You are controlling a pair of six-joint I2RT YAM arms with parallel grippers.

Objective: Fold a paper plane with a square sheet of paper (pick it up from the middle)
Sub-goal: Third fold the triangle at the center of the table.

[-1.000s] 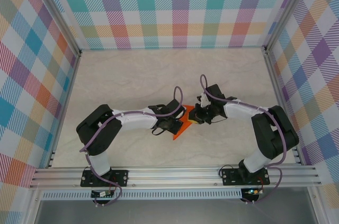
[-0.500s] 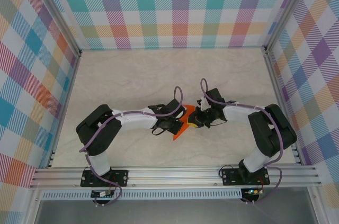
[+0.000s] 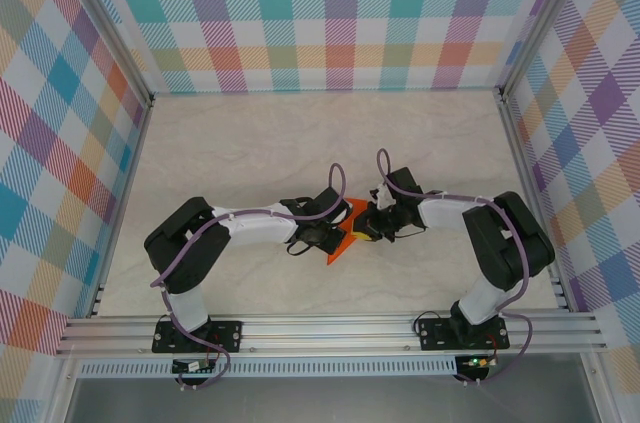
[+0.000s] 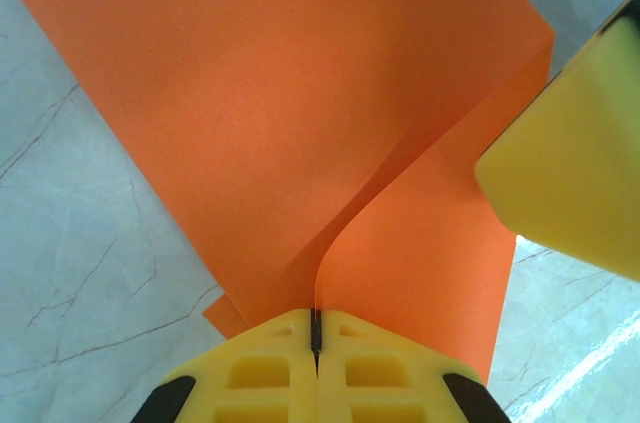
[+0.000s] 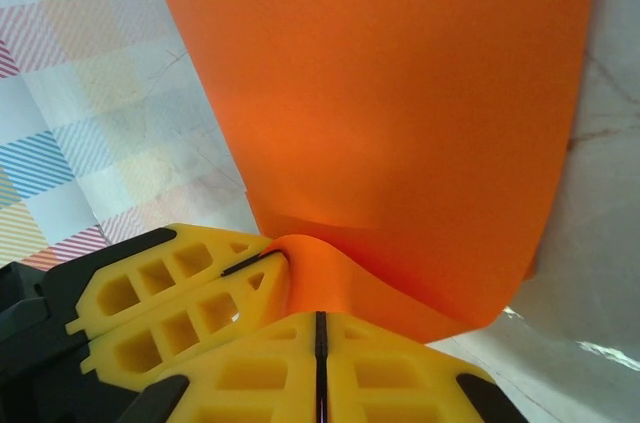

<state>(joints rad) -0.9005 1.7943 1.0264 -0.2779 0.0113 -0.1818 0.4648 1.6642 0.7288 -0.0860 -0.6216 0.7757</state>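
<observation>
Two arms reach inward and meet just nearer than the middle of the counter (image 3: 250, 143), about midway between its left and right edges. Orange paper (image 3: 338, 246) sits between them there, creased into a pointed shape, one tip aimed toward the near-left corner.

Left gripper (image 4: 315, 321): jaws fully together, pinching the paper where a curved loose flap runs down into the seam between the fingers. The flap lifts off a flatter layer behind it.

Right gripper (image 5: 320, 323): jaws also pressed tight, the paper's bent lower edge passing in front of their tips, so only the left gripper holds it.

Left wrist view: one yellow finger of the right gripper at the paper's right edge, touching or just beside it, cannot tell which. Right wrist view: left gripper's fingers just left of the right gripper's, nearly touching, paper bulging between them.

Cannot tell whether any of the paper rests on the counter. Plaid walls (image 3: 340, 13) on three sides, aluminium rail (image 3: 330, 333) along the near edge.
</observation>
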